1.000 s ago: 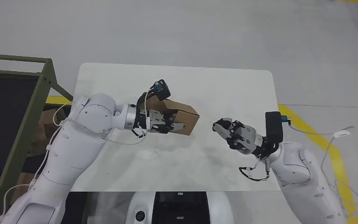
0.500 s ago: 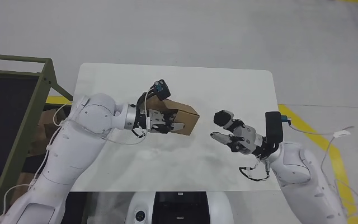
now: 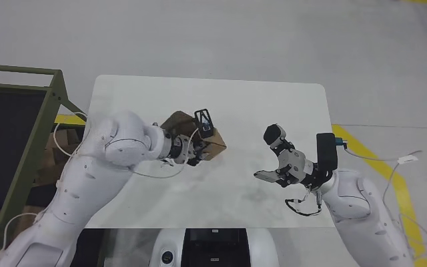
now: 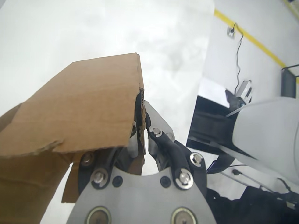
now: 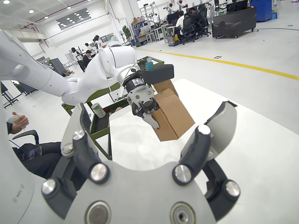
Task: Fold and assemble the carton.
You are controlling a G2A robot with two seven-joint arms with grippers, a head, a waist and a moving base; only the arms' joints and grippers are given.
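Note:
A brown cardboard carton (image 3: 181,124) is held above the left middle of the white table (image 3: 280,100), tilted with one corner down. My left gripper (image 3: 200,148) is shut on the carton's edge; in the left wrist view its fingers (image 4: 149,122) pinch the corrugated wall of the carton (image 4: 74,108). My right gripper (image 3: 268,155) hangs to the right of the carton, apart from it, open wide with nothing between its fingers. In the right wrist view the carton (image 5: 174,115) and the left gripper (image 5: 149,116) show beyond the spread right gripper (image 5: 151,120).
A green metal rack (image 3: 37,100) stands off the table's left edge, holding a small jar (image 5: 98,109). Bare tabletop lies between the grippers and toward the far edge. A yellow floor line (image 3: 360,143) runs past the table's right side.
The left arm has turned and tilted the carton, pulling it slightly left. The right gripper has gone from nearly shut to wide open.

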